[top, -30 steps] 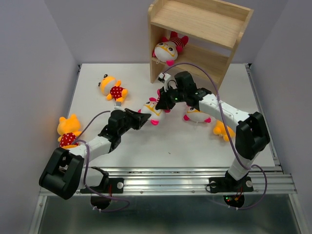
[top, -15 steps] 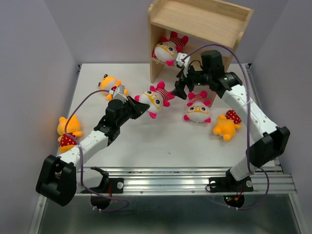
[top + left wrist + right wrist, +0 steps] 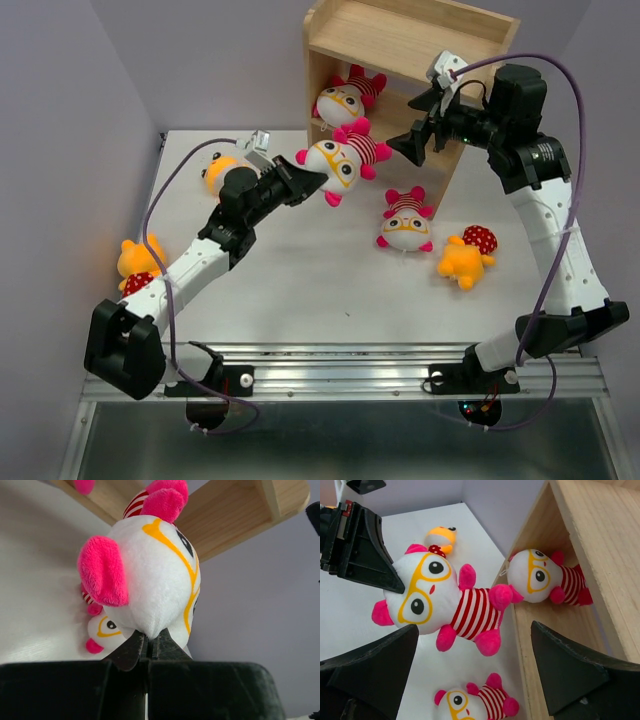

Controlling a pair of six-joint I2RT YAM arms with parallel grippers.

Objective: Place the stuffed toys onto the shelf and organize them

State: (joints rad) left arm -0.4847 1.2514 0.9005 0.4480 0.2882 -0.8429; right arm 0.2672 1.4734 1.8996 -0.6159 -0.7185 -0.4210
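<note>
**A:** Where is the toy now, please?

**B:** The left gripper [image 3: 316,180] is clamped on the head of the first striped toy [image 3: 345,160] and holds it in the air, just in front of the left side panel of the shelf [image 3: 410,35] (in the wrist view both fingers press into the white plush).

**A:** And the other arm?

**B:** The right gripper [image 3: 420,132] hangs raised before the lower tier. Its fingers stand wide apart, with nothing between them.

**A:** The rest of the toys?

**B:** A second striped toy [image 3: 340,100] lies on the lower tier, at its left end. A third striped toy [image 3: 405,222] lies on the table [image 3: 330,300], with an orange toy [image 3: 465,255] near it on the right. A second orange toy [image 3: 215,172] is half hidden behind the left arm, and a third orange toy [image 3: 135,265] lies at the table's left edge.
</note>
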